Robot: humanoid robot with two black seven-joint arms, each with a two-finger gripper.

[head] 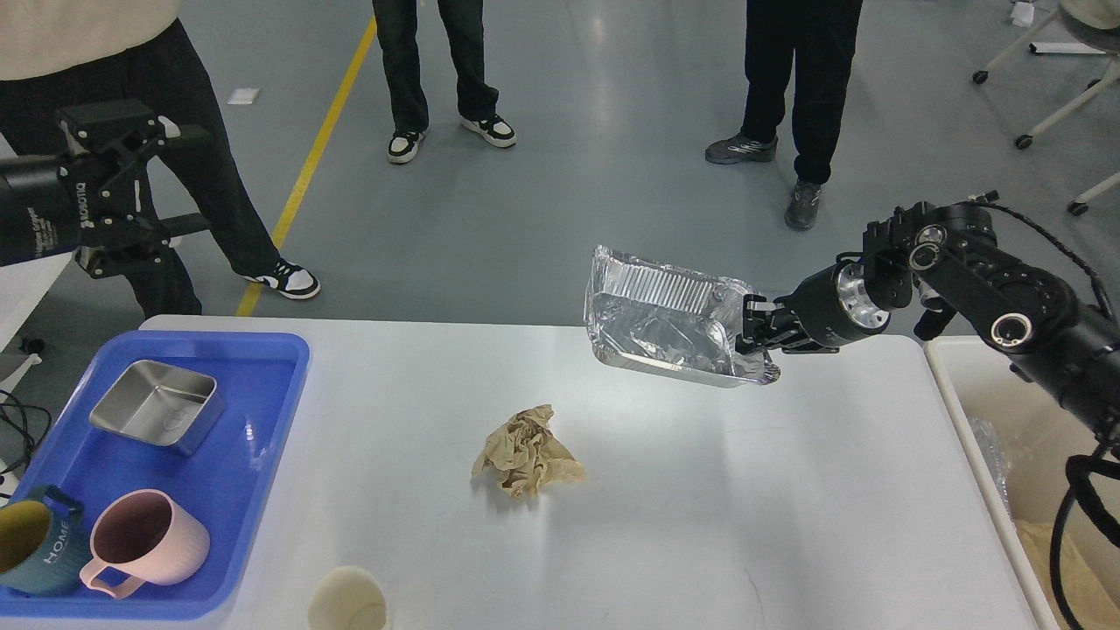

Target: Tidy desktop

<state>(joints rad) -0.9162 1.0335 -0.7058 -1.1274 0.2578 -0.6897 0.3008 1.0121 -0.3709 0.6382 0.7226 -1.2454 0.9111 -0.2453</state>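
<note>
Progress: partway, by my reading. Blue tray [262, 490] at the left end already carries a steel tin [157, 407], a pink mug [144, 542] and a dark teal mug [31, 547]. Cream bin [949, 376] at the right end has crumpled stuff in it.
Left to do: crumpled brown paper [528, 451] lies mid-tabletop; a pale rounded thing [347, 599] sits at the near edge, too cut off to name. Foil tray [669, 319] not yet binned.
Right hand [759, 328]: clamped on the foil tray's right rim, holding it in the air over the far edge, tilted, opening towards me. Bin is off to its right, near but not under it.
Left hand [166, 179]: raised high at the left, above and beyond the blue tray, fingers apart, nothing in them.
Tabletop [700, 507]: fills the middle of the view between tray and bin. Large, white, smooth, slight gloss, rounded corners; faint scuffs near the front edge. Mostly bare.
Foil tray: thin, dented, likely to crumple under a hard squeeze.
Bystanders: three people [805, 87] standing on the grey floor behind.
</note>
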